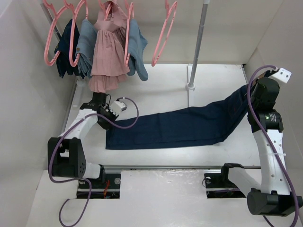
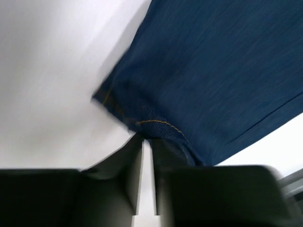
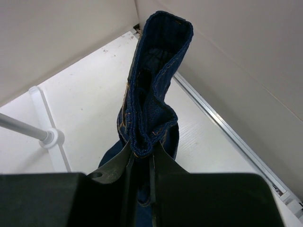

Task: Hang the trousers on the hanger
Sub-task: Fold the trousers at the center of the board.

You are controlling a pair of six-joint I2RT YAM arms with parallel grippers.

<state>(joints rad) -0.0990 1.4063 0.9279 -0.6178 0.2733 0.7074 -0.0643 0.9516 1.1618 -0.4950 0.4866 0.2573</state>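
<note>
The dark navy trousers (image 1: 180,126) lie stretched across the table from left to right. My left gripper (image 1: 110,123) is at their left end. In the left wrist view its fingers (image 2: 133,161) are nearly together, with the orange-stitched hem (image 2: 156,124) pinched at the tips (image 2: 147,138). My right gripper (image 1: 249,97) is shut on the other end and lifts it off the table. In the right wrist view the bunched denim (image 3: 158,75) stands up out of the jaws (image 3: 142,153). Pink hangers hang on the rail at the back, one empty (image 1: 164,33).
On the rail hang a pink dress (image 1: 109,54), lighter denim garments (image 1: 137,54) and a dark garment (image 1: 65,47). A grey stand pole (image 1: 199,38) rises from its base (image 1: 191,86) behind the trousers. White walls close in both sides. A metal rail (image 1: 165,166) runs along the front.
</note>
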